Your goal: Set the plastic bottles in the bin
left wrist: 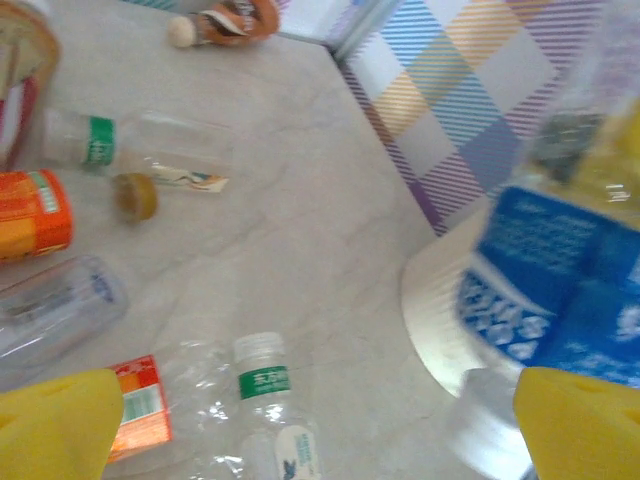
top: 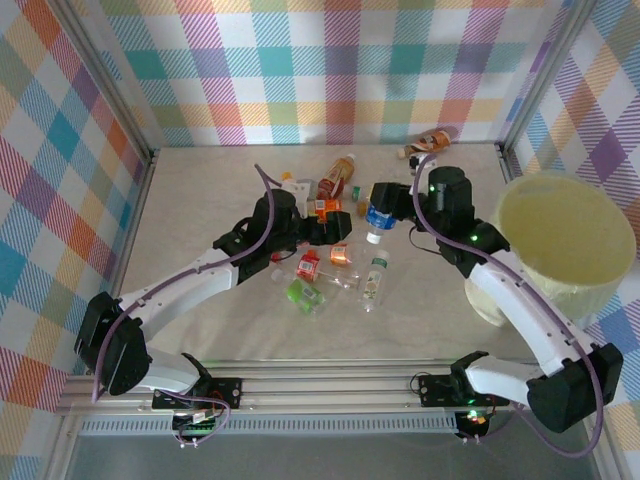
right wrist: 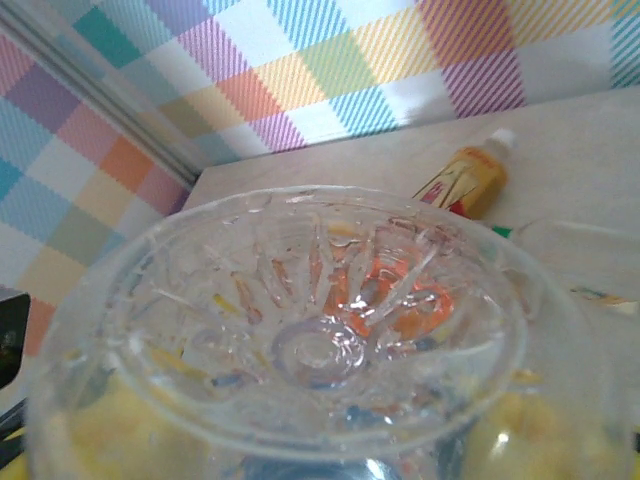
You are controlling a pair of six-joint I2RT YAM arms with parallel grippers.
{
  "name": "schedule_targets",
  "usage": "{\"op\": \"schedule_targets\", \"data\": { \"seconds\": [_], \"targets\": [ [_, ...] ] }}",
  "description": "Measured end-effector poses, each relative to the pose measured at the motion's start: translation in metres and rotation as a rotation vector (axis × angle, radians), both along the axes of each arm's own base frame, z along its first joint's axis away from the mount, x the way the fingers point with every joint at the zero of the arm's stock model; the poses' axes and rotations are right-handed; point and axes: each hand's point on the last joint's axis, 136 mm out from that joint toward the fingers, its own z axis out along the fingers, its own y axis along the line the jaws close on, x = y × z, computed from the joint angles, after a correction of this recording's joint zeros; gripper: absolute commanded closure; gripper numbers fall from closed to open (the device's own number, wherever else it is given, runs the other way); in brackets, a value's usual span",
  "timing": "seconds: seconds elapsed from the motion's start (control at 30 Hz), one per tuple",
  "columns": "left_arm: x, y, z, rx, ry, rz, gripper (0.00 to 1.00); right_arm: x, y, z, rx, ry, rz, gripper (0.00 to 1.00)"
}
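Note:
Several plastic bottles lie in the middle of the table. My left gripper [top: 330,233] [left wrist: 320,440] is open above them, and a clear bottle with a green label [left wrist: 265,385] [top: 375,280] lies on the table between its yellow fingertips [left wrist: 55,425]. My right gripper [top: 385,203] [right wrist: 320,445] is shut on a clear bottle with a blue label [top: 378,218] [left wrist: 560,300]; its ribbed base [right wrist: 320,340] faces the right wrist camera. The pale yellow bin [top: 565,235] stands at the right, beside the right arm.
Round the left gripper lie an orange-labelled bottle [left wrist: 30,215], a red-labelled one [top: 308,265] and a green one [top: 305,295]. An orange bottle [top: 340,172] [right wrist: 465,180] lies further back and a brown one [top: 430,142] [left wrist: 235,20] by the back wall. Chequered walls enclose the table.

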Motion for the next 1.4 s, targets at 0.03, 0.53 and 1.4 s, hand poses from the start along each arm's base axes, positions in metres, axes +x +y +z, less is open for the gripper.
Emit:
{"op": "schedule_targets", "data": {
  "seconds": [0.03,0.53,1.4],
  "targets": [
    [0.0,0.003,-0.002,0.006,0.004,0.012,0.0,-0.001,-0.006,0.005,-0.013,-0.019,-0.015,0.6],
    [0.003,0.031,-0.011,-0.013,0.021,0.17,0.0,-0.027,-0.111,0.104,-0.14,-0.3,-0.302,0.67],
    [0.0,0.008,0.01,-0.09,-0.025,0.051,0.0,-0.061,-0.293,0.06,-0.598,0.127,-0.84,0.59]
  ]
}}
